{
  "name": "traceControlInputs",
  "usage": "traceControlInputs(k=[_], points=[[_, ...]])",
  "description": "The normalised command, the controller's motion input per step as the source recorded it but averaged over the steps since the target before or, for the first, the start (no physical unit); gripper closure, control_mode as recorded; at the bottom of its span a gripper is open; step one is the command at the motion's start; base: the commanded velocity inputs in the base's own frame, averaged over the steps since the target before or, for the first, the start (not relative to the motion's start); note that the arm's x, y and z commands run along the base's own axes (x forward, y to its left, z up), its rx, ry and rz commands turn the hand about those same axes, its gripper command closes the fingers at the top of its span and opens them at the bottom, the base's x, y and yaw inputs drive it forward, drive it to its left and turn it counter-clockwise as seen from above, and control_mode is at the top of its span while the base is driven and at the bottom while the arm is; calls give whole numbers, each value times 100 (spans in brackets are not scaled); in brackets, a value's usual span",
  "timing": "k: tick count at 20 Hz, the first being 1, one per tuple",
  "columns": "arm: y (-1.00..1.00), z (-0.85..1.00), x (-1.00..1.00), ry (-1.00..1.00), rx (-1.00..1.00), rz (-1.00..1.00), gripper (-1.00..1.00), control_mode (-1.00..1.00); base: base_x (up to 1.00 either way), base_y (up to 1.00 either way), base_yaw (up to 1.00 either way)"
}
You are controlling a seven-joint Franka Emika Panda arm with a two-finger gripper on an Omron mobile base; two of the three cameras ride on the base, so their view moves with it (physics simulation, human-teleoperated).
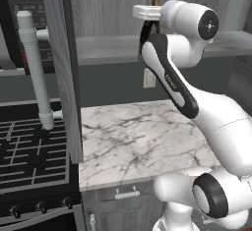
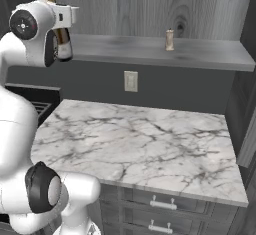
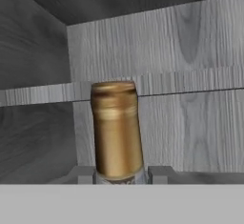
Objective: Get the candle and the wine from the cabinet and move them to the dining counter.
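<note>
Gold-foil wine (image 3: 116,130) — grey wood-grain cabinet (image 3: 190,42).

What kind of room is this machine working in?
A rendered home kitchen, it seems: a black stove with grates, a marble worktop over drawers, and an open wall cabinet with a wine bottle just in front.

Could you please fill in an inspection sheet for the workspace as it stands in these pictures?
Surface: marble worktop below the cabinet, bare.
Job's things: wine held upright in the gripper, just in front of the left of the cabinet shelf; candle upright further right on the shelf, apart from the bottle.
Clutter: nothing seen.
Grippers: gripper just in front of the cabinet, fingers either side of the bottle below the gold foil, shut on it.
Cables: nothing seen.
Surroundings: cabinet door open with its pale handle; stove to the left; wall outlet; drawers under the worktop.
</note>
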Motion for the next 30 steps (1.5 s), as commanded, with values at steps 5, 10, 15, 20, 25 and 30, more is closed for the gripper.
traceControlInputs(k=[5,10,15,20,25,30], points=[[-56,0,-100,0,1,0,100,-100,0,0,0],[-62,0,-100,0,2,4,100,-100,0,0,0],[-44,-23,-100,0,1,10,100,-100,0,0,0],[-25,-48,-100,1,0,14,100,-100,0,0,0],[-20,-32,-93,0,0,16,100,-100,0,0,0],[0,-8,-22,0,0,8,100,-100,0,0,0]])
